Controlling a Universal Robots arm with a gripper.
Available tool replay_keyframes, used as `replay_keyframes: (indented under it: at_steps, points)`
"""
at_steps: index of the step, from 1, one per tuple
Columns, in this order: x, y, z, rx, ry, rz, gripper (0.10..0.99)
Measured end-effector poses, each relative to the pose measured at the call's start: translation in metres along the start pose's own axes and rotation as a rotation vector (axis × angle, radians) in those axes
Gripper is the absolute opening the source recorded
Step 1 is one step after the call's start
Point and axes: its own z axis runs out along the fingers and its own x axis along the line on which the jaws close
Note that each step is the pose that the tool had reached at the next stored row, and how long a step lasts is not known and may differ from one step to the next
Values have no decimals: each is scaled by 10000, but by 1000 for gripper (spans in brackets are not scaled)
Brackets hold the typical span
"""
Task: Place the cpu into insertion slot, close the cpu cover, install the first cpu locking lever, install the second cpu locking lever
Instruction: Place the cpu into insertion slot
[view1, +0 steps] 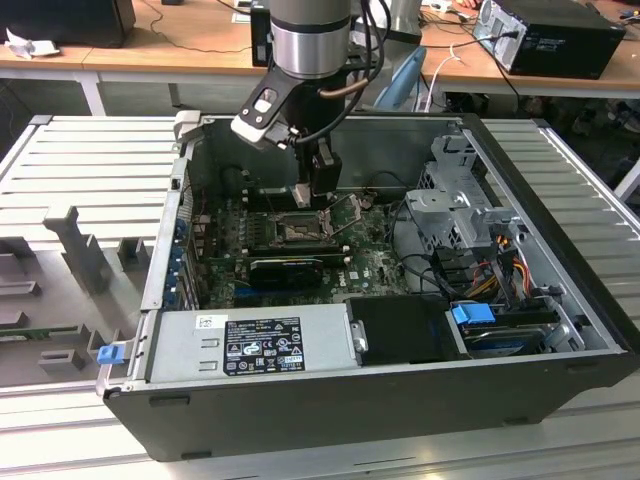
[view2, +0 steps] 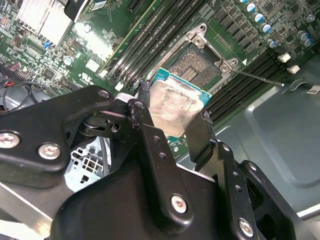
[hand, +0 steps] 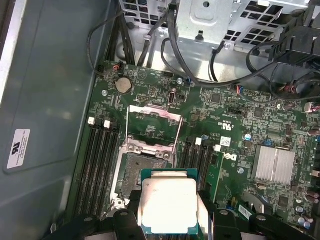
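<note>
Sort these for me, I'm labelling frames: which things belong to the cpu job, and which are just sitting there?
Job in hand:
hand, gripping the cpu
insertion slot, empty
cpu cover, flipped open

Just there:
memory slots
heatsink
drive cage
power supply

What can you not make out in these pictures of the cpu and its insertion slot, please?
- First wrist view: part of the insertion slot, hidden behind the cpu.
- Both wrist views: the cpu's underside, facing away from the cameras.
- Exterior view: how far the cpu sits above the slot, too small to judge beneath the gripper.
</note>
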Motion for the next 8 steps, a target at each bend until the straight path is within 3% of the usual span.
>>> replay_keyframes:
  at_steps: [8]
  points:
    - [2, -18, 47, 0, 0, 5, 525]
